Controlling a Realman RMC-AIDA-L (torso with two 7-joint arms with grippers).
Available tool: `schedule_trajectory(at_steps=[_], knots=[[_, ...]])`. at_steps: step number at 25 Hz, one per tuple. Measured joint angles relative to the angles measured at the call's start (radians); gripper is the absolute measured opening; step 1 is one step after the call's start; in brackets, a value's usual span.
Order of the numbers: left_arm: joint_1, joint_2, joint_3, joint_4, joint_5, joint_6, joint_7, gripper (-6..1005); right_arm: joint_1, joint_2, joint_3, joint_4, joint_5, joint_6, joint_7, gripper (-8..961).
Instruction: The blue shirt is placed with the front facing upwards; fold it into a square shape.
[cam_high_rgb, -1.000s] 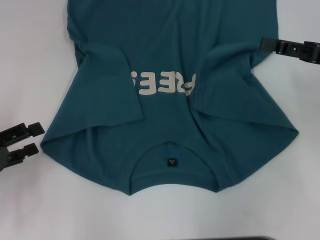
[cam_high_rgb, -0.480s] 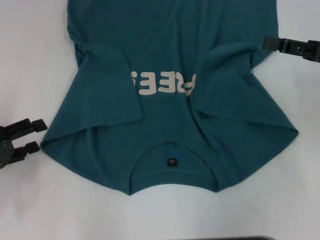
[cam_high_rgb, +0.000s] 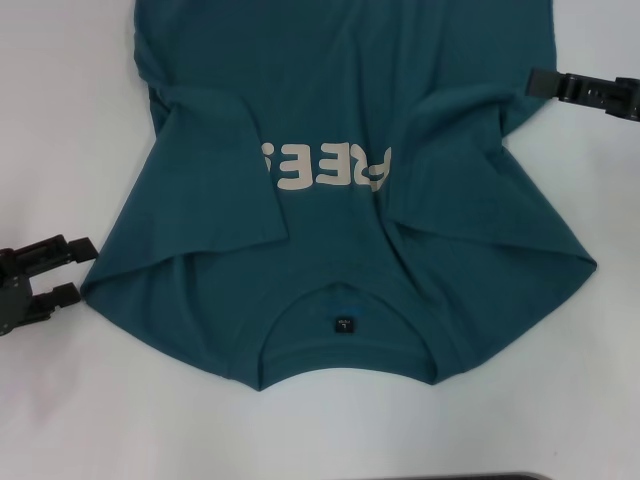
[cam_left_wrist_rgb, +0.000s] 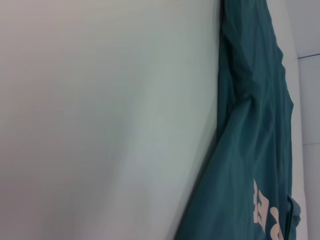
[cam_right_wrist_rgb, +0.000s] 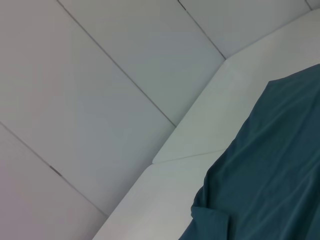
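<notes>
**Both grippers beside the spread shirt**

The blue shirt (cam_high_rgb: 340, 190) lies flat on the white table (cam_high_rgb: 60, 120), both sleeves folded inward over the chest letters (cam_high_rgb: 325, 165), collar and neck label (cam_high_rgb: 344, 324) nearest the robot. The left gripper (cam_high_rgb: 70, 270) sits released, fingers apart, with the shirt's shoulder corner just beside its tips. The right gripper (cam_high_rgb: 535, 82) hangs at the shirt's opposite edge; whether it is clenched cannot be told.
</notes>
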Motion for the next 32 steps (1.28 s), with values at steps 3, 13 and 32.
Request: schedule_trajectory(at_steps=[3,13,32], knots=[[-0.001,0.001,0.000,0.000,0.013,-0.001,-0.012,846,0.000,0.000,0.000,0.000,0.000,0.001,0.002,923],[-0.006,0.006,0.000,0.013,0.021,-0.004,-0.043,846,-0.006,0.000,0.000,0.000,0.000,0.005,0.007,923],[-0.017,0.029,-0.005,0.059,0.021,-0.012,-0.095,847,-0.012,-0.006,0.009,0.002,0.000,0.004,0.013,923]])
